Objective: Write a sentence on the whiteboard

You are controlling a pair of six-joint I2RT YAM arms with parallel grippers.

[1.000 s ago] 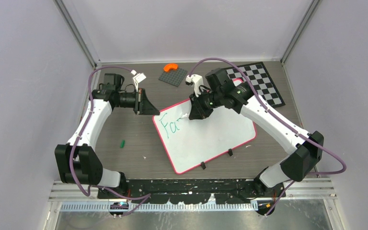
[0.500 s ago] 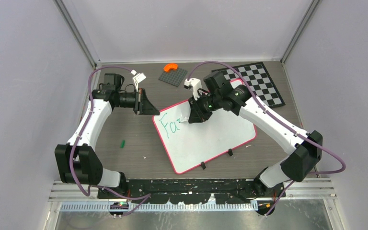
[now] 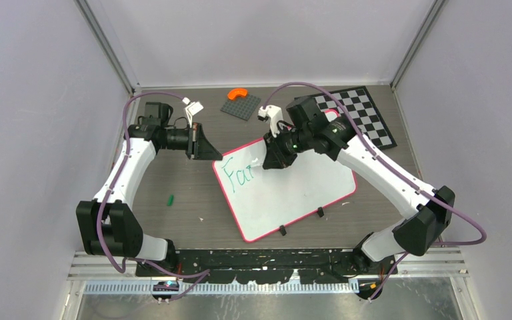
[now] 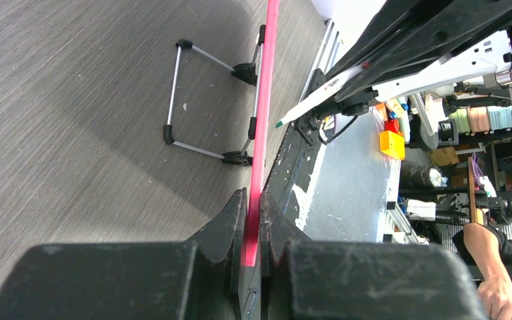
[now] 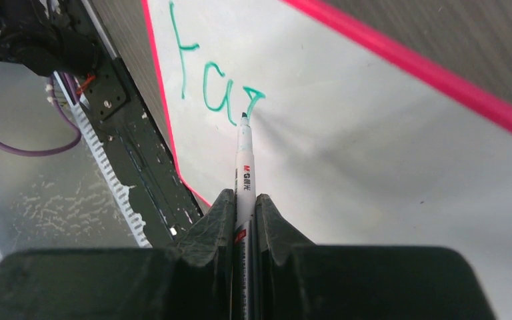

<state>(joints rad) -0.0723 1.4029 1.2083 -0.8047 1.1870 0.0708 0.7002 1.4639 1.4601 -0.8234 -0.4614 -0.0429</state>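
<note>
Right claw clamped on a white marker, tip ahead of the jaws just off the whiteboard beside green lettering, "Fa" and one more stroke; left claw pinched tight on the board's pink edge, board running away ahead of it.

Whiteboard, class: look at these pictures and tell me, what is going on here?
The left tool is shut on the whiteboard's pink rim at its far left corner. The right tool grips a marker, its tip at or just above the board. The sentence is barely begun: green "Fa" and part of a third letter.
</note>
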